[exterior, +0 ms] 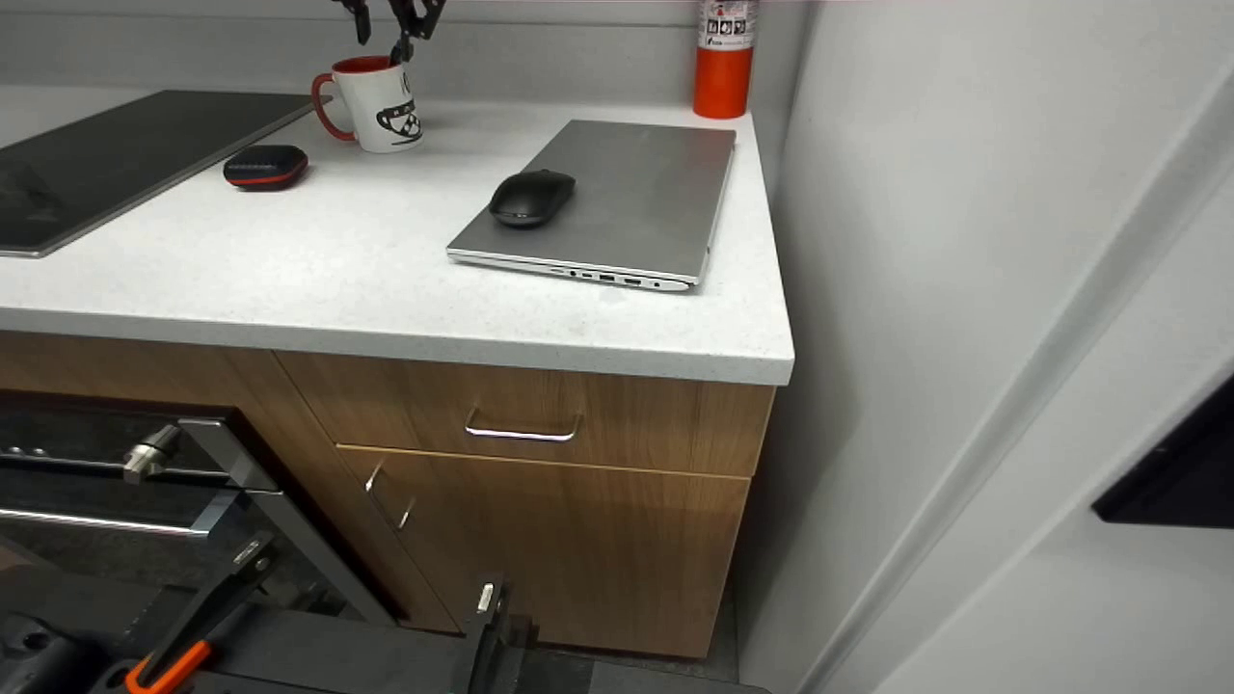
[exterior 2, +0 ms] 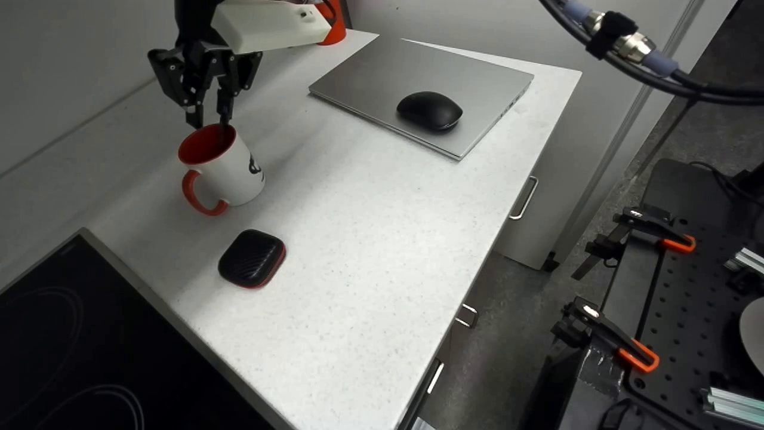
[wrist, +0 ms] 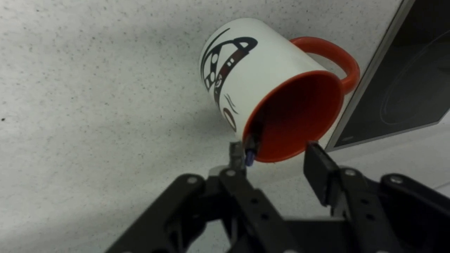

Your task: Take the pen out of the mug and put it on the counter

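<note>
Claw (wrist: 274, 154) apart | pen (wrist: 250, 156) in mug (wrist: 263, 70), ungripped | reach looks done; grip, lift, laying on bench (wrist: 105, 105) remain

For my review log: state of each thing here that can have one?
Mug, upright
Pen, in the mug, not gripped
End effector, open
Laptop, closed
Mouse, on the laptop
Black-and-red case, looks closed
Drawer, shut
Cabinet door, shut
Cooktop, on or off unclear

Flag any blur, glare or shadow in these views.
In the wrist view, the fingers and pen are blurred, the mug sharper; in an exterior view, soft shadow lies on the counter beside the mug; in an exterior view, the drawer handle glints.
</note>
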`<state>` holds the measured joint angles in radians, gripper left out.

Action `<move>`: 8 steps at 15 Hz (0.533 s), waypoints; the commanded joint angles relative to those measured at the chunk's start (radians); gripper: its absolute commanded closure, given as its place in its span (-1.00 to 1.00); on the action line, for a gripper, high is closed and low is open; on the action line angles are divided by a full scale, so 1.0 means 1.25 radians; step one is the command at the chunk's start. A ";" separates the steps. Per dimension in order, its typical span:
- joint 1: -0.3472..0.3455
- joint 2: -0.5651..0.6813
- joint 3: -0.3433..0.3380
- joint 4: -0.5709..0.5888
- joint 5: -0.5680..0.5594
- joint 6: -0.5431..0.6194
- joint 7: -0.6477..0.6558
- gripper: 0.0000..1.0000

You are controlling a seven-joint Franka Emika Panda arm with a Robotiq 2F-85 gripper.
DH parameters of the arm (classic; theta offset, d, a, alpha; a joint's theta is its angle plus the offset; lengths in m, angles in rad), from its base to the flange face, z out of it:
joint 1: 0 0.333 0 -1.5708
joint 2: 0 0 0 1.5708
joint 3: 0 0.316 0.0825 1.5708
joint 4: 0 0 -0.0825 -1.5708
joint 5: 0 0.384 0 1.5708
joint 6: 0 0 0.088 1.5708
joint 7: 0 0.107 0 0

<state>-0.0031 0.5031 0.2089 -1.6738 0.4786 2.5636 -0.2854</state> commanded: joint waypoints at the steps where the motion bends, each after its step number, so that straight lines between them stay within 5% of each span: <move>1: -0.027 0.014 0.023 0.032 0.005 -0.037 0.000 0.62; 4: -0.035 0.011 0.024 0.029 0.008 -0.039 0.000 0.99; 8: -0.045 0.007 0.028 0.027 0.015 -0.041 -0.001 0.96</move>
<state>-0.0337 0.5031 0.2231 -1.6711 0.4828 2.5524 -0.2854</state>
